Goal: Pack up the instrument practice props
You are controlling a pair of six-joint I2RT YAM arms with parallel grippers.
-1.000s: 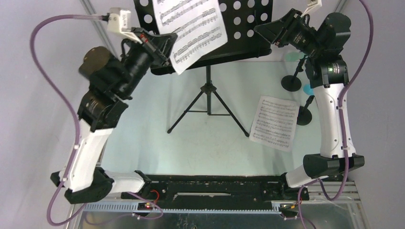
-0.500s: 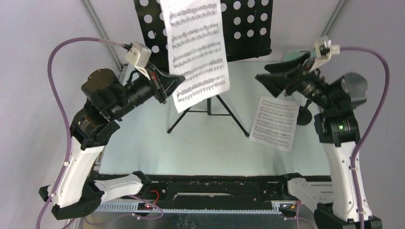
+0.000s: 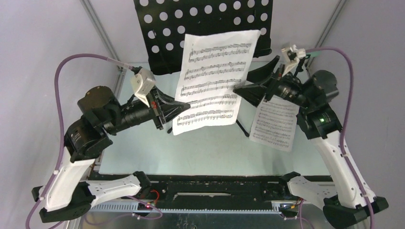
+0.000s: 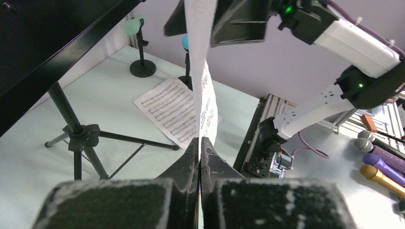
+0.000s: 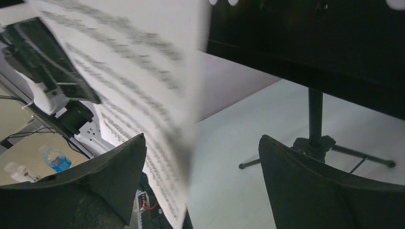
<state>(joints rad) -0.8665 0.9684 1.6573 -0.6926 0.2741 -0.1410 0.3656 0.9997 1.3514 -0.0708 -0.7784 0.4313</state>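
My left gripper (image 3: 184,108) (image 4: 199,140) is shut on the lower left edge of a white sheet-music page (image 3: 215,81) (image 4: 201,43), holding it up in the air over the table in front of the stand. My right gripper (image 3: 254,81) (image 5: 203,138) is open wide, and the page (image 5: 119,62) hangs between its jaws, close to the left finger and touching neither. The black music rack's perforated desk (image 3: 205,26) stands behind, on its tripod (image 4: 79,138). A second page (image 3: 274,124) (image 4: 167,112) lies flat on the table. Mint-green (image 4: 135,25) and blue (image 4: 185,42) toy microphones sit in black round-based holders (image 4: 142,71).
The tripod's legs (image 5: 315,143) spread over the table's middle. A black rail (image 3: 215,183) runs along the near edge between the arm bases. Off the table beyond the rail lie several other microphones (image 4: 382,164). Grey walls close in the back and sides.
My left gripper has carried the page down off the rack's desk toward the table's middle. My right gripper has opened wide and swung in to the page's right edge.
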